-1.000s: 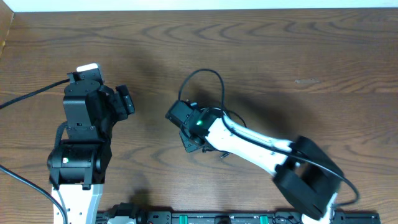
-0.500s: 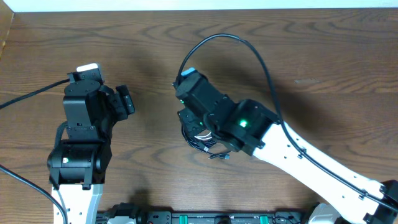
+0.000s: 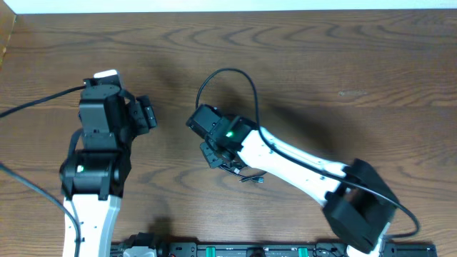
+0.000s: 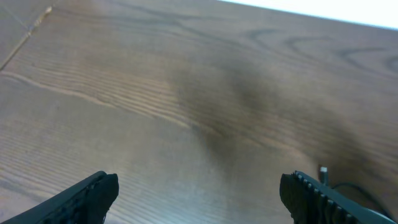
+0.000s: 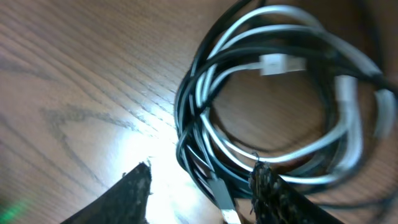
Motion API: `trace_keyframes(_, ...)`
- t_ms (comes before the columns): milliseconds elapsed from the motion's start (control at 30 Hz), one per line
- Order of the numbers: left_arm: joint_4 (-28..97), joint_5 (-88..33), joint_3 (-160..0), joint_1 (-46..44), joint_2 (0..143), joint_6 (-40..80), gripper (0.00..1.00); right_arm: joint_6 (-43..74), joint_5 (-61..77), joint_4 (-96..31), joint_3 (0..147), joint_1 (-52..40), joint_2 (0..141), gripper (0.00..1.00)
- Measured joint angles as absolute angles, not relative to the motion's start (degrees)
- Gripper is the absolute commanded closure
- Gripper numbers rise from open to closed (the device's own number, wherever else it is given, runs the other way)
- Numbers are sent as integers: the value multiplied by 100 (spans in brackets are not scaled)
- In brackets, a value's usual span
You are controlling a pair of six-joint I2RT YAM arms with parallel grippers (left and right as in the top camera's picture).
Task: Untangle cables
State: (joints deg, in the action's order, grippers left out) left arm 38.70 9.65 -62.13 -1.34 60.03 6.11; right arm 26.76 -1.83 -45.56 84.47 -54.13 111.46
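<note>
The cables [image 5: 273, 106] lie as one tangled coil of black and white cords on the wooden table, with white plugs near the top of the right wrist view. In the overhead view only a bit of the coil [image 3: 235, 168] and a loose plug end [image 3: 255, 179] show under the right arm. My right gripper [image 5: 202, 173] is open and low over the table, its fingers straddling the coil's lower-left black strands and a plug [image 5: 221, 194]. It also shows in the overhead view [image 3: 213, 154]. My left gripper [image 4: 199, 190] is open and empty, apart from the coil at the left [image 3: 145, 114].
A thick black lead [image 3: 232, 78] arcs from the right arm over the table behind the coil. Another black lead [image 3: 36, 107] runs left from the left arm. In the left wrist view a plug tip [image 4: 323, 170] and cord show beside the right finger.
Half a second ago the right arm was raised toward the camera; it has come back down onto the coil. The left arm has shifted slightly to the right.
</note>
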Motion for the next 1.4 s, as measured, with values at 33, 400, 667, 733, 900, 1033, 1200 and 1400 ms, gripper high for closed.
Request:
trace_keyframes(33,3870,980,-6213,-134,6082,611,12,2709,-121,-4493,8447,-5413,11227,55)
trace_keyframes(400,3868,1002,-6213,-134,6300,609,11,2825,176,-4296,8447,-5419,11513,61)
trace_keyframes(667,3865,1048,-6213,-134,6300,609,12,2825,183,-4163,8447,-5419,11767,61)
trace_keyframes(733,3865,1048,-6213,-134,6300,609,12,2825,187,-4121,8447,-5419,11845,62)
trace_keyframes(900,3863,1048,-6213,-134,6300,609,11,2827,196,-4086,8447,-5417,11889,73)
trace_keyframes(1033,3863,1048,-6213,-134,6300,609,11,2823,191,-4075,8444,-5417,11889,99)
trace_keyframes(1200,3863,1048,-6213,-134,6300,609,11,2871,200,-4064,8447,-5419,11889,99)
trace_keyframes(1400,3861,1048,-6213,-134,6300,607,12,2871,204,-4066,8447,-5419,11889,99)
